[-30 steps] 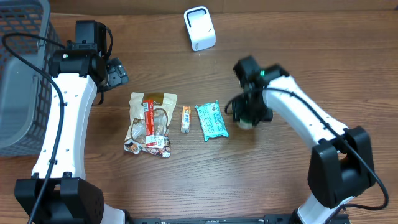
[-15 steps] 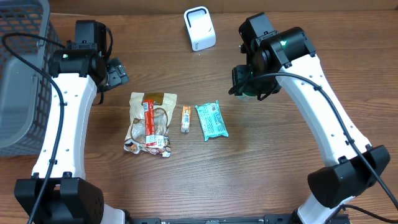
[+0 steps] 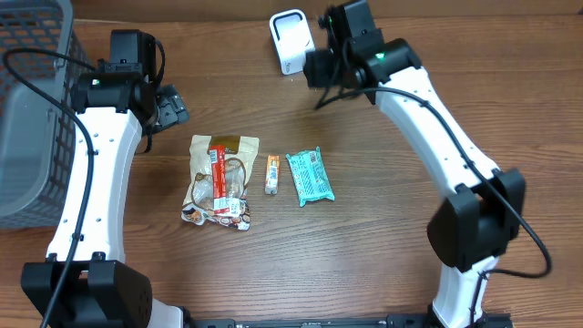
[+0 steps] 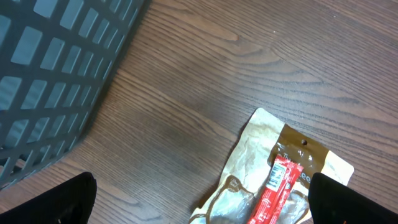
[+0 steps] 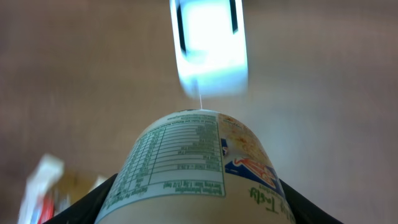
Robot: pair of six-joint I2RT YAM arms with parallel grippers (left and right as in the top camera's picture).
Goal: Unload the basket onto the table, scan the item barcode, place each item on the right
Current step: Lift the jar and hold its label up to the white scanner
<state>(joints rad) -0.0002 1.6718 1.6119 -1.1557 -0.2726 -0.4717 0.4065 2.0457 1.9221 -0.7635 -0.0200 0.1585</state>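
- We saw the right fingers (image 5: 90, 208) pinching a round tub (image 5: 193, 168) from both sides, above the desk (image 3: 383, 255).
- The tub was white and green, and its printed nutrition panel faced the right wrist camera; we could not tell what was inside it.
- The tub's far end pointed at the white scanner (image 5: 208, 46), which stood just ahead of it and apart from it, blurred in that view.
- From overhead, the scanner (image 3: 291, 41) stood at the far edge of the desk, with the right wrist just beside it on its right; the tub was hidden under the wrist there.
- The left fingers (image 4: 56, 202) were spread wide with nothing between them, hanging over bare desk near the basket (image 4: 50, 74).
- The grey mesh basket (image 3: 27, 109) sat at the far left corner; from overhead we made out only its grid walls and its grey floor.
- A brown snack bag (image 3: 219, 178) with a red stick across its front lay flat in the middle of the desk.
- To its right lay a small orange bar (image 3: 271, 173), then a teal packet (image 3: 310, 176), side by side and not touching.
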